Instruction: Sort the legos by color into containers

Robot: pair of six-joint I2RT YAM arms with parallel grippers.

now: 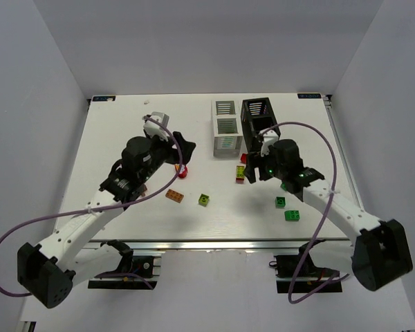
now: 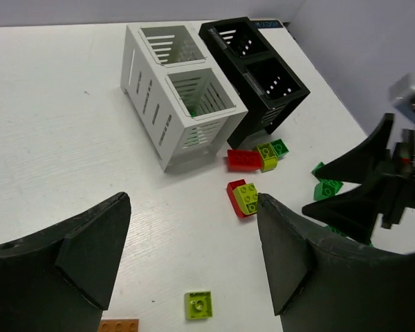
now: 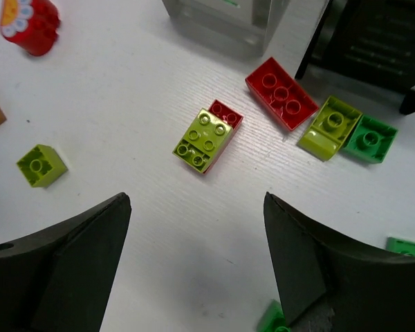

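Note:
Legos lie scattered on the white table in front of the containers. A lime brick stacked on a red one [image 3: 207, 140] is just ahead of my right gripper [image 3: 196, 200], which stands open over bare table. Beyond it lie a red brick [image 3: 283, 93], a lime brick [image 3: 328, 126] and a green brick [image 3: 369, 138]. My left gripper [image 2: 192, 200] is open too, with a small lime brick [image 2: 198, 304] and an orange brick [image 2: 117, 325] below it. The white container [image 1: 225, 128] and black container [image 1: 259, 121] stand side by side at the back.
A red round piece with a yellow top [image 3: 29, 24] sits near the left gripper [image 1: 182, 158]. Two green bricks [image 1: 281, 202] [image 1: 292, 215] lie right of the right gripper [image 1: 250, 168]. The right arm's fingers [image 2: 360, 187] show at the left wrist view's right edge.

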